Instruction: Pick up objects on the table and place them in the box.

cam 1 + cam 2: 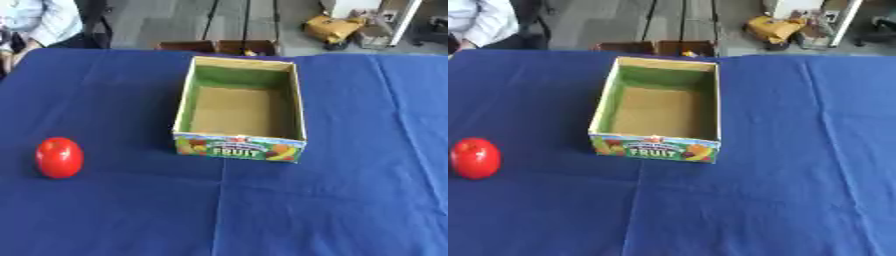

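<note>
Sitting alone on the blue cloth of the worktop [350,200], a red tomato-like fruit [59,157] lies to the left of the cardboard box [299,100] and well apart from it, on the robot's left side. It looks slightly wider than tall, so its long axis seems to run side to side; no stem can be made out, so which end points where is unclear. The box stands open-topped near the middle, roughly square, its printed "FRUIT" end facing the robot. Its inside looks bare, which suggests nothing has been placed yet. Neither hand shows in either view, so their state cannot be told. Given where the fruit lies, the left hand seems the likelier one to reach for it.
</note>
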`<state>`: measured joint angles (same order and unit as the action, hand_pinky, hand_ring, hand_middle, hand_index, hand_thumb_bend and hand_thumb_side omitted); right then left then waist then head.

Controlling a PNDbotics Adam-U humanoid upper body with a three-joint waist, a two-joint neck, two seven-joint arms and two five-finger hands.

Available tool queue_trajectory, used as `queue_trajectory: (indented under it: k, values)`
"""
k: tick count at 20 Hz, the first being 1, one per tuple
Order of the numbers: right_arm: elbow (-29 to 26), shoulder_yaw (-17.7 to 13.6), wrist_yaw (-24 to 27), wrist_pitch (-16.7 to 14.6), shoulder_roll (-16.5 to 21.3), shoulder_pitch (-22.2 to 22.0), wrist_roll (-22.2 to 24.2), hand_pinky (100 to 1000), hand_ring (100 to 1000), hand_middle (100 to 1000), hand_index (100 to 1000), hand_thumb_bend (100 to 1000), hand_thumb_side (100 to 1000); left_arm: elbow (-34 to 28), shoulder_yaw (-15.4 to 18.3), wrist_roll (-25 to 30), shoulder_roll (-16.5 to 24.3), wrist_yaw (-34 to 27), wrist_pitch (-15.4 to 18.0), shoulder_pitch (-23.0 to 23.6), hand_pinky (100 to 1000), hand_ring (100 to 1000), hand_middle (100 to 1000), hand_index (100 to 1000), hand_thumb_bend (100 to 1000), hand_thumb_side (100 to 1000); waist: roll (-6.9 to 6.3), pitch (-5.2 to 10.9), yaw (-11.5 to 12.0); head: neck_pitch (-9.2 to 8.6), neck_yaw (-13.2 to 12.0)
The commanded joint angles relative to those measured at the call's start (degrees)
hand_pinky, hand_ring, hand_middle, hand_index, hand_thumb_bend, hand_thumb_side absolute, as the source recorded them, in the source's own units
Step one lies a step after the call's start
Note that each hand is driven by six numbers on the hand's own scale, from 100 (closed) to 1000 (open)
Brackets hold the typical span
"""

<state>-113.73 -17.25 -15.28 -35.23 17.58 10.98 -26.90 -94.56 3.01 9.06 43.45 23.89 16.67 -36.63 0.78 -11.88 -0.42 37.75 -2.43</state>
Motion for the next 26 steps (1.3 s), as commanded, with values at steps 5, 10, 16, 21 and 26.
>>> queue_trajectory:
  k: [5, 10, 16, 21, 26]
  values:
    - [-0.9, 0.3, 0.9, -0.2, 2.0, -0.1, 0.8, 739, 821, 734, 851, 100, 1000, 10.8, -3.1, 9.8, 6.3, 5.5, 2.3, -6.4, 717, 822, 858, 1000, 100, 821, -0.40, 1.48, -0.3, 0.20, -0.7]
    - [-0.9, 0.3, 1.2, -0.2, 2.1, -0.2, 1.0, 739, 821, 734, 851, 100, 1000, 15.2, -4.2, 16.0, 6.2, 10.1, 4.5, -8.7, 797, 857, 900, 1000, 100, 859, -0.32, 1.62, -0.4, -0.37, -2.9]
    - [-0.9, 0.3, 1.3, -0.2, 2.1, -0.4, 1.3, 740, 821, 733, 851, 100, 1000, 17.8, -4.7, 23.0, 6.2, 16.6, 5.4, -10.6, 884, 890, 924, 1000, 100, 906, -0.32, 1.73, -0.2, -1.11, -3.8]
    - [-0.9, 0.3, 1.3, -0.1, 2.1, -0.5, 1.5, 740, 822, 731, 850, 100, 1000, 20.8, -6.6, 27.1, 7.8, 18.4, 6.4, -11.1, 940, 931, 964, 1000, 100, 988, -0.28, 1.64, -0.1, -1.47, -3.4]
    - [-0.9, 0.3, 1.3, 0.0, 2.0, -0.5, 1.6, 741, 823, 730, 851, 100, 1000, 23.7, -8.5, 28.3, 9.2, 16.8, 7.5, -10.6, 958, 941, 975, 1000, 206, 1000, -0.34, 1.54, 0.1, -1.64, -3.0]
